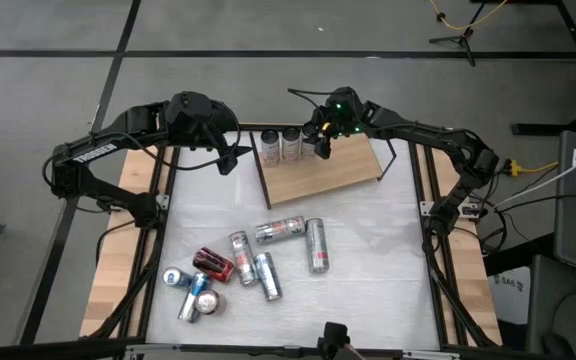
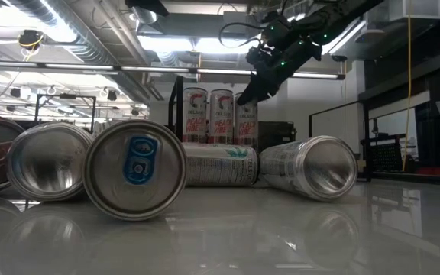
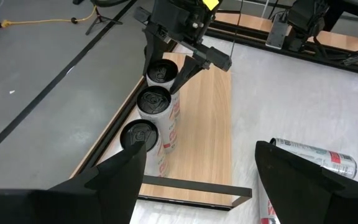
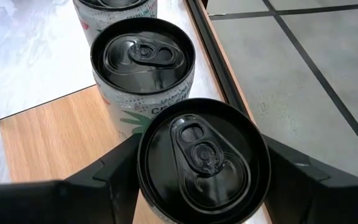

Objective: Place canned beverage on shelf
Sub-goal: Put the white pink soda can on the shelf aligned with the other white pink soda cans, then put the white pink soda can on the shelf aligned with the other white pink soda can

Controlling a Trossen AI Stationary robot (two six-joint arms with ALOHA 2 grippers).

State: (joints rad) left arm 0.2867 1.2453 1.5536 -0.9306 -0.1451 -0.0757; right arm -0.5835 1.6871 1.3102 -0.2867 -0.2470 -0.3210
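Note:
The shelf point(image 1: 328, 170) is a light-brown board with a thin black wire frame, lying at the table's far middle. Three cans stand in a row along its far left edge; two of them point(image 1: 269, 147) point(image 1: 291, 145) stand free on their bases. My right gripper point(image 1: 319, 140) is shut on the third can point(image 4: 201, 158), the one at the right end of the row. This can also shows in the left wrist view point(image 3: 162, 71). My left gripper point(image 3: 197, 180) point(image 1: 230, 157) is open and empty, just left of the shelf. My right gripper pinches the black-topped can's upper side wall, just below its rim point(image 4: 143, 155), between its two fingers, one on each side. The fingers come slanting down from above and from the table's right. The can stands upright in line with the other two; its base is hidden.
Several loose cans lie on the white tabletop near the front left point(image 1: 230, 268), among them a red one point(image 1: 213, 264). A silver can point(image 1: 316, 245) lies to their right. Bare board point(image 1: 343, 165) lies to the right of the row.

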